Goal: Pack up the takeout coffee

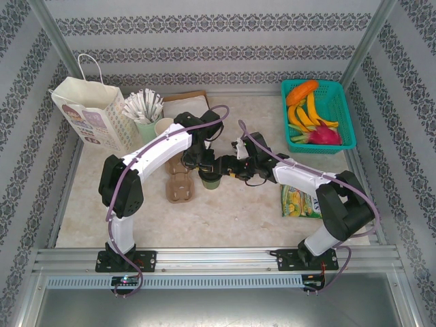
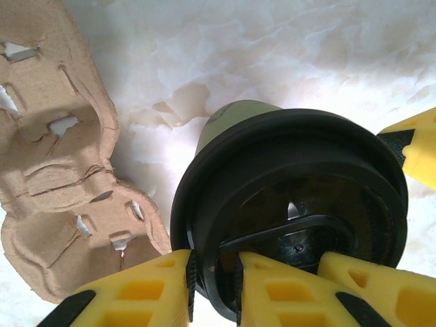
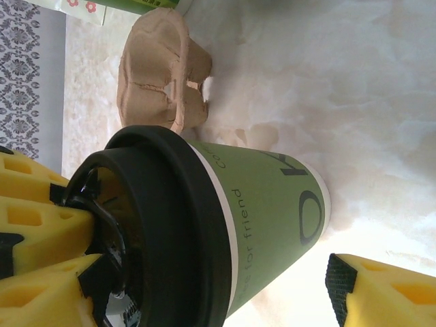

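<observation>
The takeout coffee (image 1: 210,181) is an olive-green cup with a black lid, standing upright mid-table. Seen from above, the lid (image 2: 286,163) has my left gripper (image 2: 212,279) over its near rim. One yellow finger stands on each side of that rim, slightly parted, and a thin gap shows at the inner pad. My right gripper (image 3: 218,286) reaches in from the right, rolled on its side and open wide. Its upper finger (image 2: 381,289) hangs over the lid; the lower one (image 3: 381,289) sits beside the cup's base (image 3: 310,204), not touching it.
A brown pulp cup carrier (image 1: 179,185) lies just left of the cup. At the back left stand a paper bag (image 1: 88,116), a pale green cup of sticks (image 1: 144,119) and cream cups (image 1: 163,126). A teal fruit basket (image 1: 344,102) is back right, a green packet (image 1: 300,202) near right.
</observation>
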You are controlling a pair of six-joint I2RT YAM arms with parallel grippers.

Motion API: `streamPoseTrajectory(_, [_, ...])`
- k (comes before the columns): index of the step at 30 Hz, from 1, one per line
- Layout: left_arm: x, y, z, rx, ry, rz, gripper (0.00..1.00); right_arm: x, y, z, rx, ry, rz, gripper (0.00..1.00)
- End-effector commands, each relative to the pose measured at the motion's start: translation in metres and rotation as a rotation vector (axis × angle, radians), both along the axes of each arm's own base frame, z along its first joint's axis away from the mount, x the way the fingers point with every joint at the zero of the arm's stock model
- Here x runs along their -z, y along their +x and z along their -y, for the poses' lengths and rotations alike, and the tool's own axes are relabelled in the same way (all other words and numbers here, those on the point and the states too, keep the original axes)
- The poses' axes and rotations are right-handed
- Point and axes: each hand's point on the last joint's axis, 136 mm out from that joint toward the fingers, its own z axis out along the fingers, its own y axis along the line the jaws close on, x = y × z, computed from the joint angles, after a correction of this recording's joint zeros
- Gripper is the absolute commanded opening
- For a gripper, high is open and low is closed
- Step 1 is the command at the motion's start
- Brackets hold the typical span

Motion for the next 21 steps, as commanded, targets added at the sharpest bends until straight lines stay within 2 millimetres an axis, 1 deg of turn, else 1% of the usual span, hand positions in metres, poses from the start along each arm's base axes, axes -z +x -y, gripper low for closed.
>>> streamPoseTrajectory(1, [-0.032, -0.003, 0.003, 0.011, -0.057, 0.054, 0.26, -0.002, 0.000, -0.004, -0.017, -0.012, 0.015, 0.83])
streamPoseTrajectory(2, [-0.037, -0.002, 0.003, 0.015, -0.071, 0.071, 0.27, -0.001, 0.000, -0.005, -0.019, -0.014, 0.014, 0.83])
streamPoseTrajectory(4, [-0.051, -0.001, 0.008, 0.024, -0.132, 0.132, 0.38, -0.001, 0.000, -0.006, -0.022, -0.018, 0.014, 0.83])
streamPoseTrajectory(5, [-0.057, 0.000, 0.007, 0.020, -0.150, 0.163, 0.43, -0.001, 0.000, -0.006, -0.022, -0.020, 0.013, 0.83])
streamPoseTrajectory(7, [-0.067, 0.004, 0.000, -0.014, -0.162, 0.233, 0.52, -0.003, 0.002, -0.007, -0.021, -0.020, 0.018, 0.83])
streamPoseTrajectory(8, [-0.068, 0.006, -0.007, -0.047, -0.160, 0.256, 0.53, -0.004, 0.003, -0.006, -0.018, -0.023, 0.020, 0.83])
streamPoseTrajectory(10, [-0.065, 0.009, -0.022, -0.138, -0.190, 0.275, 0.53, -0.005, 0.004, -0.006, -0.011, -0.027, 0.030, 0.83])
streamPoseTrajectory(11, [-0.065, 0.010, -0.024, -0.173, -0.232, 0.278, 0.53, -0.007, 0.005, -0.006, -0.010, -0.026, 0.035, 0.82])
streamPoseTrajectory(12, [-0.060, 0.011, -0.026, -0.208, -0.286, 0.274, 0.53, -0.007, 0.005, -0.006, -0.008, -0.028, 0.039, 0.81])
streamPoseTrajectory(15, [-0.047, 0.010, -0.026, -0.281, -0.443, 0.232, 0.53, -0.007, 0.006, -0.007, -0.009, -0.031, 0.042, 0.78])
streamPoseTrajectory(17, [-0.037, 0.009, -0.029, -0.316, -0.501, 0.204, 0.52, -0.006, 0.006, -0.007, -0.007, -0.035, 0.041, 0.77])
streamPoseTrajectory(21, [-0.025, 0.009, -0.020, -0.335, -0.647, 0.159, 0.48, -0.002, 0.005, -0.005, -0.001, -0.046, 0.032, 0.75])
